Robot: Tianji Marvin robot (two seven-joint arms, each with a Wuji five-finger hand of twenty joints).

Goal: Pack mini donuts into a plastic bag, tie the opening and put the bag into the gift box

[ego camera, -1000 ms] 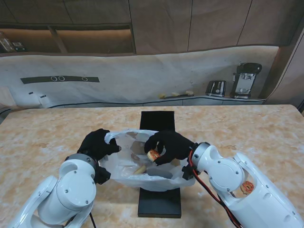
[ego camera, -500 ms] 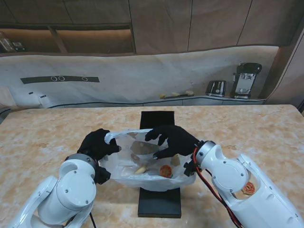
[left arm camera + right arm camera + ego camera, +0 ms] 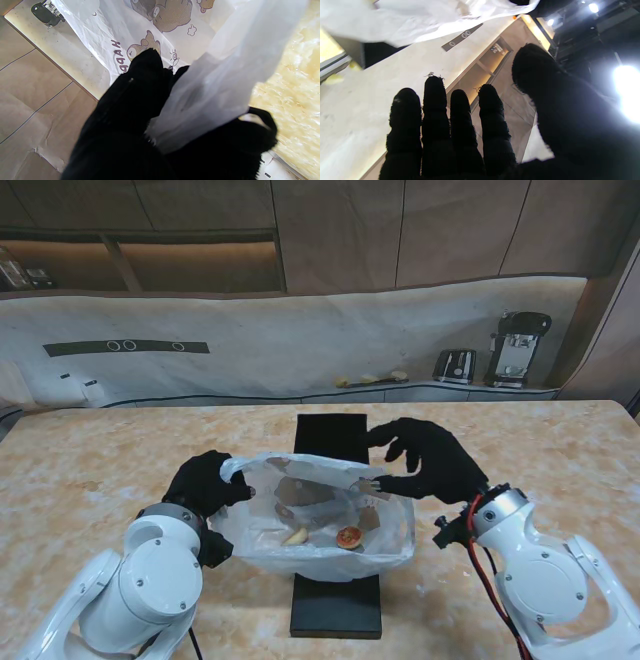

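A white, see-through plastic bag (image 3: 315, 525) printed with bears lies open on the table over a black gift box (image 3: 333, 435). My left hand (image 3: 205, 483) is shut on the bag's left rim (image 3: 212, 82), the film pinched between black-gloved fingers (image 3: 147, 75). Inside the bag lie a mini donut with a red top (image 3: 349, 537) and a pale piece (image 3: 295, 535). My right hand (image 3: 428, 460) hovers open to the right of the bag's far rim, holding nothing; its fingers (image 3: 435, 120) are spread in the right wrist view.
The black box (image 3: 337, 607) also shows nearer to me under the bag. A toaster (image 3: 455, 365) and a coffee machine (image 3: 517, 348) stand on the back counter. A marble table top (image 3: 90, 470) spreads to both sides.
My right hand dropped the donut it held into the bag, then lifted out and drew back to the right, open. The red-topped donut now rests in the bag. The left hand kept its hold.
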